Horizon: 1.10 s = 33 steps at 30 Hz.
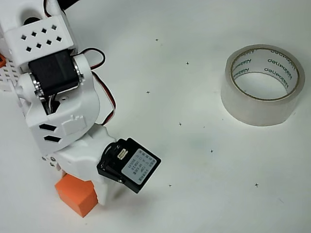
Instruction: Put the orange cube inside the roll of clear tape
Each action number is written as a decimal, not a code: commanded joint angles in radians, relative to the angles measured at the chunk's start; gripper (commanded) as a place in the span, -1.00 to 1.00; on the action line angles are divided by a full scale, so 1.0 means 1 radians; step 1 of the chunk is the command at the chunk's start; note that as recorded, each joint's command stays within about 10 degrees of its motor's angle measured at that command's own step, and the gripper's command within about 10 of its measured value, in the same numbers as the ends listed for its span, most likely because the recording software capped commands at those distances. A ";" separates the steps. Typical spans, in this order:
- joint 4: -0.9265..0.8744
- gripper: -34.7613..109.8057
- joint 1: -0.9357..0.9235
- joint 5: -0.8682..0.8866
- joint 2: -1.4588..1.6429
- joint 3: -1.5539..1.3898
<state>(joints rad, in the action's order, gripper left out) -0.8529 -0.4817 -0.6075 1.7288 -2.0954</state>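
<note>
The orange cube (77,195) is at the lower left of the overhead view, its upper part tucked under my white arm. My gripper (95,188) points down right at the cube, and one white finger (106,191) stands against the cube's right side. The other finger is hidden under the wrist, so the grip cannot be judged, nor whether the cube rests on the table. The roll of clear tape (257,109) lies flat at the upper right, hole upward with nothing in it, far from the gripper.
The white table (194,160) carries small black cross marks. The arm's base and a white perforated part with a small orange tab (2,59) fill the upper left. A black servo (131,165) sticks out from the wrist.
</note>
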 commanded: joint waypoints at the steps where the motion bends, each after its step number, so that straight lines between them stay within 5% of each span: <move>1: 0.003 -0.13 -0.002 -0.015 0.023 0.031; 17: -0.166 -0.24 0.150 0.077 0.247 0.034; 33: -0.268 -0.24 0.517 0.327 0.575 0.095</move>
<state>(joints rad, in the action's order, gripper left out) -1.1152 -0.0184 -0.3053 2.1967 -2.0954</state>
